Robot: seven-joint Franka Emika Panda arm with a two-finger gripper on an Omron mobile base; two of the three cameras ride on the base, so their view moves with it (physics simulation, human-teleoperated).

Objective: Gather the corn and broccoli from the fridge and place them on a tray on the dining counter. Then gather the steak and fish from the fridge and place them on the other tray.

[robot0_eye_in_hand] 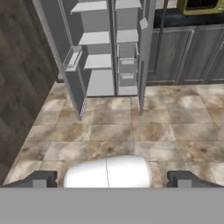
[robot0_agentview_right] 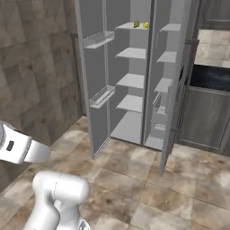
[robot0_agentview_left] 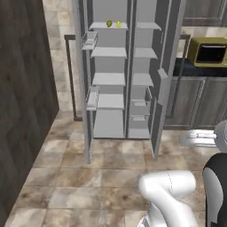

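Observation:
The grey fridge (robot0_agentview_left: 111,80) stands with both doors swung open, also seen in the right base view (robot0_agentview_right: 132,81) and the hand view (robot0_eye_in_hand: 100,48). On its top left shelf sit two small things side by side: a green one I take for the broccoli (robot0_agentview_left: 109,23) (robot0_agentview_right: 136,24) and a yellow one I take for the corn (robot0_agentview_left: 118,24) (robot0_agentview_right: 145,25). My gripper (robot0_eye_in_hand: 111,178) is open and empty, its fingertips (robot0_eye_in_hand: 41,178) wide apart, well back from the fridge over the tiled floor. Steak, fish, trays and dining counter are out of view.
The left door (robot0_agentview_left: 91,97) carries clear bins and the right door (robot0_agentview_left: 162,88) juts out toward me. A dark stone-tiled wall (robot0_agentview_left: 22,88) runs along the left. Dark cabinets (robot0_agentview_left: 195,102) with a yellow microwave (robot0_agentview_left: 207,51) stand on the right.

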